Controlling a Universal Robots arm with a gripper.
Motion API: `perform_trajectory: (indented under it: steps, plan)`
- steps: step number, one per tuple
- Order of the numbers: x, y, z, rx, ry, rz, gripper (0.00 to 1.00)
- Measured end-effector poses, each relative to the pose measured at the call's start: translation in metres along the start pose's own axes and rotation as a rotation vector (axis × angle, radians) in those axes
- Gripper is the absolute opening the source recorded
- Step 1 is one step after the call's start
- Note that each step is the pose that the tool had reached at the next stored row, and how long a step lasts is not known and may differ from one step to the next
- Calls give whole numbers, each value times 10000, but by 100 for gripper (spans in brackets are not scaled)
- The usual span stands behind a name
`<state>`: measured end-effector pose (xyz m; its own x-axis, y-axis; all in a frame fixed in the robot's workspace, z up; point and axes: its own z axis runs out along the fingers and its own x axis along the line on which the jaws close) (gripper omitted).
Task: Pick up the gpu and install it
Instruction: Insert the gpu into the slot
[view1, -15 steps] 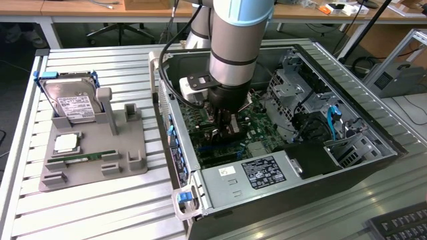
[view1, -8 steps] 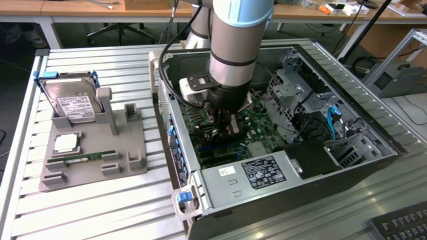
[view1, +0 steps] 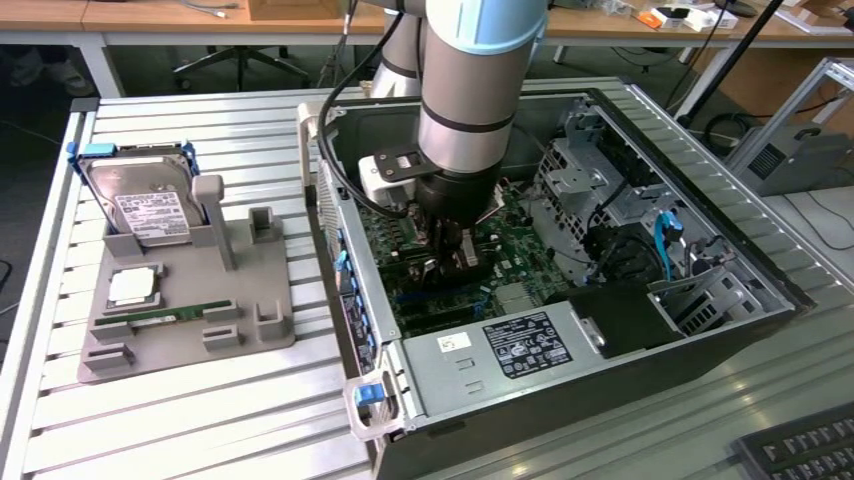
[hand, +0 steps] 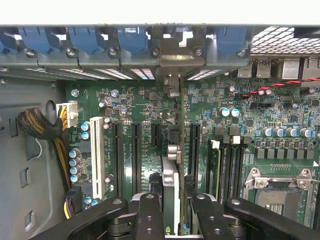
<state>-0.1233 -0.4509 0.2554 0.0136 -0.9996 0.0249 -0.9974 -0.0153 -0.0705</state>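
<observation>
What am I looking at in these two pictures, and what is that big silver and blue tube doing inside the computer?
The tube is a robot arm, reaching down into an opened computer case that lies on a slatted metal table. One picture comes from a camera off to the side; the other from a camera on the arm's wrist, looking past its gripper at the green motherboard.

The gripper's black fingers are closed on the gpu, a thin card seen edge-on, standing upright over the motherboard's long slots.

On the exterior view's left, a grey holder carries spare parts: a hard drive with blue handles, a square processor chip and a narrow green memory stick.
</observation>
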Motion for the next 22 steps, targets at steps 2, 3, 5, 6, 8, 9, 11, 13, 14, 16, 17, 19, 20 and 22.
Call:
perform_trajectory:
  steps: [2,3,5,6,8,9,11,13,14,16,17,19,20,22]
  plan:
    - [0,0,2,0,0,0,27]
    - [0,0,2,0,1,0,27]
    - [0,0,5,0,0,0,27]
    - [0,1,6,-1,1,0,27]
    - [0,1,7,0,-1,0,27]
    - [0,1,7,0,-2,0,27]
    - [-1,1,8,2,-17,2,27]
    - [0,0,5,3,-23,2,27]
    - [0,0,2,2,-21,2,27]
    - [0,-1,-5,2,-22,2,27]
    - [0,0,-7,2,-23,2,27]
    - [0,0,-10,2,-28,3,27]
    - [0,-1,-10,1,-32,3,27]
    - [1,-1,-13,-1,-78,6,27]
